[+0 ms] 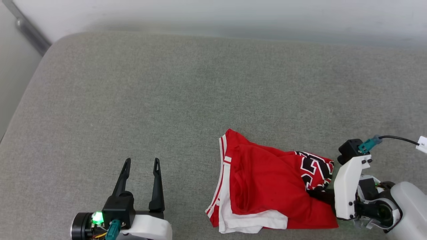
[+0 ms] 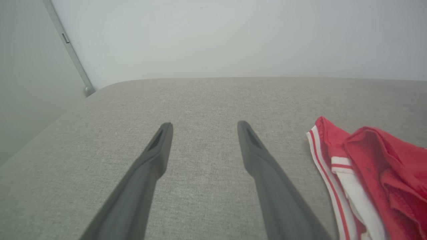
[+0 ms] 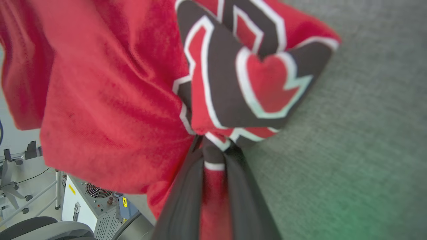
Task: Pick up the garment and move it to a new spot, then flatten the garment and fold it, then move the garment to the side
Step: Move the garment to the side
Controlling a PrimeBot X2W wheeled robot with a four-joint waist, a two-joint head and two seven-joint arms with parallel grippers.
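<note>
The garment (image 1: pixel 267 181) is a red jersey with white sleeve, striped trim and black white-outlined lettering, bunched near the front right of the grey cushion. My right gripper (image 1: pixel 318 195) is shut on the garment's right side, its fingers pinching a fold of red and black fabric (image 3: pixel 213 156). In the right wrist view the cloth still lies on the cushion. My left gripper (image 1: pixel 141 165) stands open at the lower left, holding nothing, well left of the garment (image 2: pixel 367 173).
The grey fabric cushion (image 1: pixel 166 93) stretches wide to the left and back. A pale wall (image 1: pixel 233 13) runs behind it, with a metal rail (image 1: pixel 28 28) at the far left. Below the cushion's edge stand a white machine box (image 3: pixel 90 203) and chair parts.
</note>
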